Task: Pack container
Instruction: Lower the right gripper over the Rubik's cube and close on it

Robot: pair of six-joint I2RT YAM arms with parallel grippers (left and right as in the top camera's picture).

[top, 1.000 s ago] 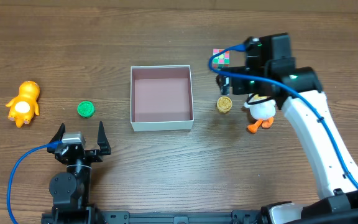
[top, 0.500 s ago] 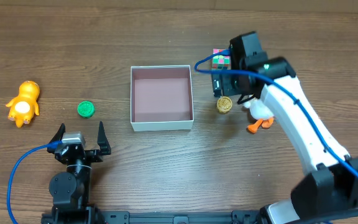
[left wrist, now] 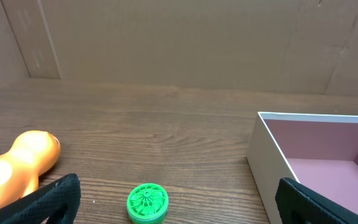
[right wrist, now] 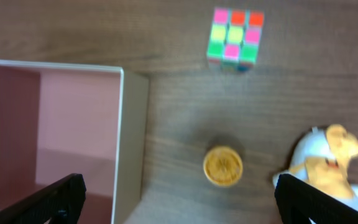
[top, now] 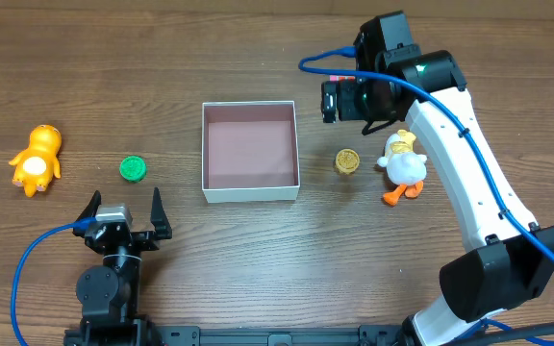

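Observation:
The container [top: 250, 195] is a square white-walled box with a pinkish floor, empty, at the table's middle; it also shows as the container [left wrist: 272, 146] and the container [right wrist: 131, 130]. My right gripper [top: 359, 101] hangs open above the table just right of the box's far corner, hiding the colour cube in the overhead view. Below it lie the colour cube [right wrist: 232, 37], a yellow disc [right wrist: 222, 166] and a white duck toy [right wrist: 328, 165]. My left gripper [top: 123, 202] rests open near the front edge, facing a green disc [left wrist: 147, 203] and an orange toy [left wrist: 17, 165].
From overhead, the yellow disc [top: 346, 161] and duck toy [top: 404, 165] sit right of the box, and the green disc [top: 133, 169] and orange toy [top: 35, 159] sit left of it. A cardboard wall [left wrist: 179, 43] backs the table.
The right arm has swung from above the yellow disc toward the back of the table and now covers the cube from overhead. The left arm and the toys have not moved.

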